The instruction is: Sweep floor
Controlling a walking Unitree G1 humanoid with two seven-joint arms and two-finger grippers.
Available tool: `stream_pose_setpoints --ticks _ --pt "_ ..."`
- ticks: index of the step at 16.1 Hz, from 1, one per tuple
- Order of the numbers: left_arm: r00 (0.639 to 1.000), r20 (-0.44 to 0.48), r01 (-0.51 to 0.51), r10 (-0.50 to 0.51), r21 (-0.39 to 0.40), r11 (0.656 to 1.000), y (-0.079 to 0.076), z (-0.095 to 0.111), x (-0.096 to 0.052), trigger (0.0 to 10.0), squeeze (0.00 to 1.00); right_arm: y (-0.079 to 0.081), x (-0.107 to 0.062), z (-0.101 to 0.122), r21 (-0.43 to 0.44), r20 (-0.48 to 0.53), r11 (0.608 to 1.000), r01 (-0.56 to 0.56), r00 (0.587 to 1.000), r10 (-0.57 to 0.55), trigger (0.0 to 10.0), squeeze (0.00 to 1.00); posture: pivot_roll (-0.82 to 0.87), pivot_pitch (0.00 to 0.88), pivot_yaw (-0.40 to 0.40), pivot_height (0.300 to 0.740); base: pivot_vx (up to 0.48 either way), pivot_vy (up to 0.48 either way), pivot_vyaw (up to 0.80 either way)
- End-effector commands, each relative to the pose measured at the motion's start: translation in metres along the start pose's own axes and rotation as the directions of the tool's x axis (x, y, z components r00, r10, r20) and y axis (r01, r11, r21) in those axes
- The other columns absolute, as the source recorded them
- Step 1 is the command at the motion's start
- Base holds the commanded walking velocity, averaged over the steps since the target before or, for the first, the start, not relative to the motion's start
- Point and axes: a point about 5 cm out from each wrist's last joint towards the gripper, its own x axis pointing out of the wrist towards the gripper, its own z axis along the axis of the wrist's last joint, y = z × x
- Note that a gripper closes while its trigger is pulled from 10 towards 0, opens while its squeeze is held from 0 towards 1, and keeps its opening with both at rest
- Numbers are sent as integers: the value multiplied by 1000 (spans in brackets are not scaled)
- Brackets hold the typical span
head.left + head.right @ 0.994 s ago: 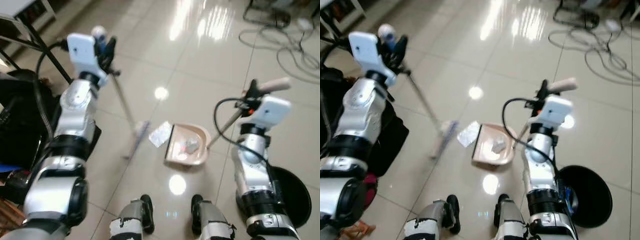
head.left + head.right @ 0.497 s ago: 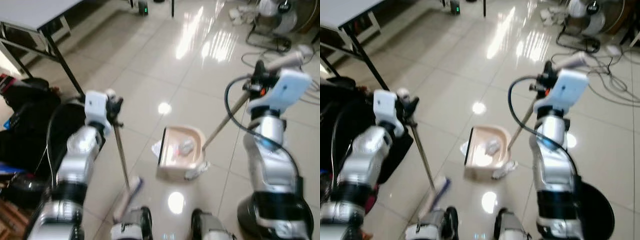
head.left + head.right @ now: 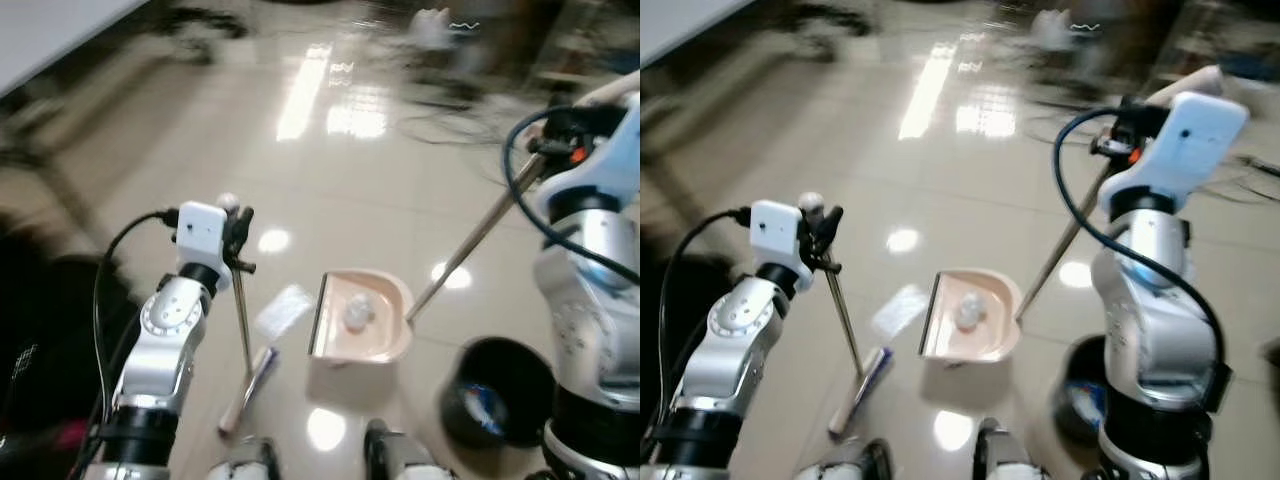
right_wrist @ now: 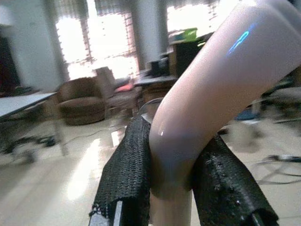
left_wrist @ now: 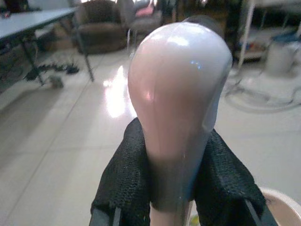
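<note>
My left gripper (image 3: pixel 237 224) is shut on the rounded pink top of the broom handle (image 5: pixel 180 94), with black fingers (image 5: pixel 123 188) on both sides of it. The broom's thin pole runs down to the broom head (image 3: pixel 250 383), which rests on the floor. My right gripper (image 3: pixel 1127 118), raised high on the right, is shut on the pink grip (image 4: pixel 207 108) of the long dustpan handle (image 3: pixel 470 245). The pink dustpan (image 3: pixel 385 335) sits low between the arms with crumpled paper (image 3: pixel 357 312) inside. A white scrap of paper (image 3: pixel 283 308) lies between the broom and the pan.
A round black bin (image 3: pixel 500 390) stands on the floor just right of the dustpan, by my right arm. Glossy tile floor (image 3: pixel 330 160) stretches ahead. The far room is blurred, with cables and furniture. A dark bag (image 3: pixel 30 340) is at my left.
The whole picture has swung and blurred, so the camera moved. The black bin now shows close beside the dustpan. Both grippers keep their hold on the handles.
</note>
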Motion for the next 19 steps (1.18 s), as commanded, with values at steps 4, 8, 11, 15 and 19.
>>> stream_pose_setpoints --ticks 4,8,11,15,19 --pt "999 -3 32 -32 -2 999 -9 2 -11 10000 0 9 0 24 30 25 999 -43 999 42 10000 0 -138 64 15 740 0 0 -800" --pt "997 6 81 -81 11 997 -17 12 -12 10000 0 7 1 39 49 23 997 -53 998 52 10000 0 -154 70 23 740 0 -86 -561" --pt "997 9 78 -78 10 997 -19 14 -12 10000 0 4 3 47 45 29 997 -61 998 59 10000 0 -155 75 10 740 0 -467 0" --pt "998 15 54 -54 -2 999 -21 18 -6 10000 0 4 7 53 58 31 993 -107 994 106 10000 0 -152 89 1 740 0 -472 0" --pt "998 10 55 -55 -6 998 -23 16 -4 10000 0 4 6 49 54 -2 993 -109 994 109 10000 0 -158 93 -4 740 0 -471 600"
